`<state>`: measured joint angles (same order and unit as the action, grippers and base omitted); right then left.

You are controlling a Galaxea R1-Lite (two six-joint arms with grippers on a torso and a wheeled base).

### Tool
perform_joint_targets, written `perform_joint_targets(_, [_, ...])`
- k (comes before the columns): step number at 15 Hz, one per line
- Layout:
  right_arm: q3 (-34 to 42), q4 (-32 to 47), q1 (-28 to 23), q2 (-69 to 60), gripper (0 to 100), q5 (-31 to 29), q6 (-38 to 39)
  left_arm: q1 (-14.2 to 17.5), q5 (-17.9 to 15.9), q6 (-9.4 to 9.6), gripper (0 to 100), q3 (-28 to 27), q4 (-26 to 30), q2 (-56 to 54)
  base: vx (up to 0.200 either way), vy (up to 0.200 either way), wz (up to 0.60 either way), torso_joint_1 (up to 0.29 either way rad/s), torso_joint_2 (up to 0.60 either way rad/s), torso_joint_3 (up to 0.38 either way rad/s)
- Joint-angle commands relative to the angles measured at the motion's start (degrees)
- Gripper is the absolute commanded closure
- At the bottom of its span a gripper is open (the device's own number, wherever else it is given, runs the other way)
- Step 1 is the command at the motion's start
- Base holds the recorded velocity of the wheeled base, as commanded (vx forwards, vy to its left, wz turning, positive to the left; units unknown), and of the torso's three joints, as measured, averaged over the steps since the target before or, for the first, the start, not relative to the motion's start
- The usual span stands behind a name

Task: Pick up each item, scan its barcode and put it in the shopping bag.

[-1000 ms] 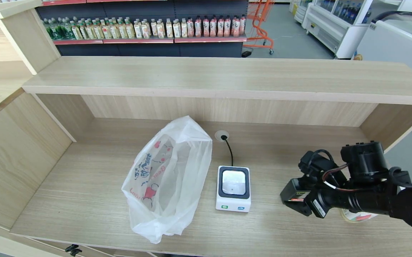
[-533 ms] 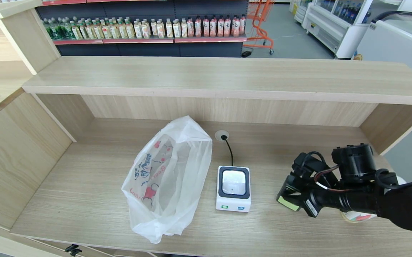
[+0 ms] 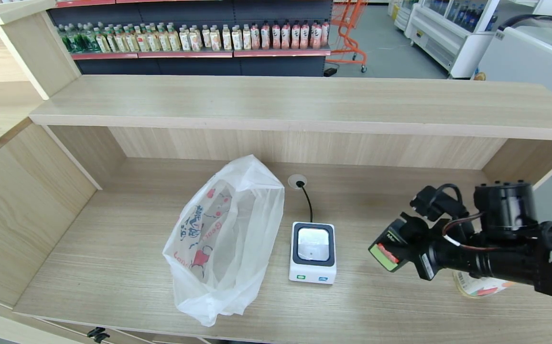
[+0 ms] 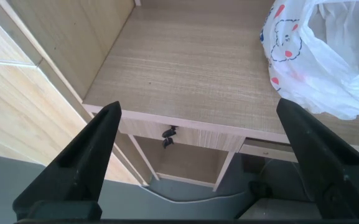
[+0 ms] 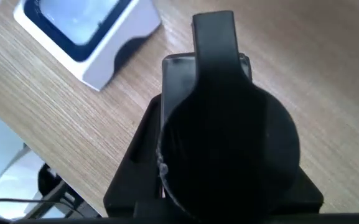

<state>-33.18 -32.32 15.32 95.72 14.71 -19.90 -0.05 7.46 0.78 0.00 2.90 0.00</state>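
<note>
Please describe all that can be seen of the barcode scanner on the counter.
The barcode scanner is a white box, plastic by its look, with a dark-framed pale window facing up. It stands flat on the wooden counter beside the shopping bag, not touching it. A black cable runs from its back into a counter hole.

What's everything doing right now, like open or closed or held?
Shopping bag: open, slumped on the counter.
Scanner: flat, window up, cable attached.
Small box: held off the counter.
Right gripper: shut on the small box.
Left gripper: open, empty.
Cup: upright, partly hidden.
</note>
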Motion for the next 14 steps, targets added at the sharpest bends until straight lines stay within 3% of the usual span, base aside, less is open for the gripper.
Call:
perform_joint_targets(1, [1.0, -0.2, -0.2, -15.5, 100, 0.2, -1.0, 0.0, 0.0, 0.01, 0, 0.0, 0.0, 0.0, 0.000, 0.000, 0.00, 0.000, 0.00, 0.000])
perform_joint_targets(3, [4.3, -0.2, -2.3, -22.2, 100, 0.6, -14.3, 0.0, 0.0, 0.01, 0, 0.0, 0.0, 0.0, 0.000, 0.000, 0.00, 0.000, 0.00, 0.000])
perform_joint_targets(4, [5.8, -0.5, -5.8, -24.3, 100, 3.0, -29.8, 0.0, 0.0, 0.01, 0, 0.0, 0.0, 0.0, 0.000, 0.000, 0.00, 0.000, 0.00, 0.000])
perform_joint_targets(5, [5.8, -1.4, -6.7, -24.4, 100, 5.1, -35.1, 0.0, 0.0, 0.01, 0, 0.0, 0.0, 0.0, 0.000, 0.000, 0.00, 0.000, 0.00, 0.000])
perform_joint_targets(6, [6.6, -5.9, -9.4, -23.6, 100, 13.7, -48.0, 0.0, 0.0, 0.01, 0, 0.0, 0.0, 0.0, 0.000, 0.000, 0.00, 0.000, 0.00, 0.000])
perform_joint_targets(7, [6.9, -7.9, -10.5, -22.9, 100, 18.5, -56.8, 0.0, 0.0, 0.01, 0, 0.0, 0.0, 0.0, 0.000, 0.000, 0.00, 0.000, 0.00, 0.000])
perform_joint_targets(8, [6.7, -9.1, -9.9, -21.4, 100, 30.3, -76.0, 0.0, 0.0, 0.01, 0, 0.0, 0.0, 0.0, 0.000, 0.000, 0.00, 0.000, 0.00, 0.000])
perform_joint_targets(9, [6.9, -9.0, -8.8, -20.6, 100, 33.1, -82.3, 0.0, 0.0, 0.01, 0, 0.0, 0.0, 0.0, 0.000, 0.000, 0.00, 0.000, 0.00, 0.000])
perform_joint_targets(10, [6.6, -8.6, -3.7, -17.6, 100, 37.9, -98.4, 0.0, 0.0, 0.01, 0, 0.0, 0.0, 0.0, 0.000, 0.000, 0.00, 0.000, 0.00, 0.000])
perform_joint_targets(11, [6.6, -8.6, 0.8, -15.7, 100, 39.3, -105.6, 0.0, 0.0, 0.01, 0, 0.0, 0.0, 0.0, 0.000, 0.000, 0.00, 0.000, 0.00, 0.000])
perform_joint_targets(14, [6.0, -8.7, 10.9, -9.9, 100, 40.6, -117.6, 0.0, 0.0, 0.01, 0, 0.0, 0.0, 0.0, 0.000, 0.000, 0.00, 0.000, 0.00, 0.000])
